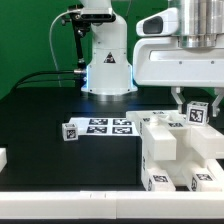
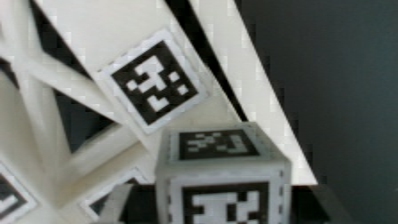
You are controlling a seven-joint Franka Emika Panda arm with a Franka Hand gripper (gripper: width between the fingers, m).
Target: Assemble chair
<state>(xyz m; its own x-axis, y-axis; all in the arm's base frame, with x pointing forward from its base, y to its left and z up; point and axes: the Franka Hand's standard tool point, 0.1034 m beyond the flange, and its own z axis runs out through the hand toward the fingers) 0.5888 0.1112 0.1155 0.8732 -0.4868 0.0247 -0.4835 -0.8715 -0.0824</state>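
Chunky white chair pieces [image 1: 160,148] with black-and-white tags lie bunched at the exterior view's right. Above them my gripper [image 1: 196,108] comes straight down, its fingers close on either side of a small upright white tagged block [image 1: 197,113], shut on it. In the wrist view that block [image 2: 217,182] fills the near part, one tag on its end and one on its side. Beyond it stands a slanted white piece with a large tag [image 2: 157,85] and white bars [image 2: 54,150]. The fingers themselves show at the bottom of the wrist view.
The marker board [image 1: 100,127] lies flat mid-table. A small tagged white piece [image 1: 70,131] sits at its end on the exterior view's left. Another white piece [image 1: 3,158] shows at the left edge. The robot base [image 1: 105,65] stands at the back before a green wall.
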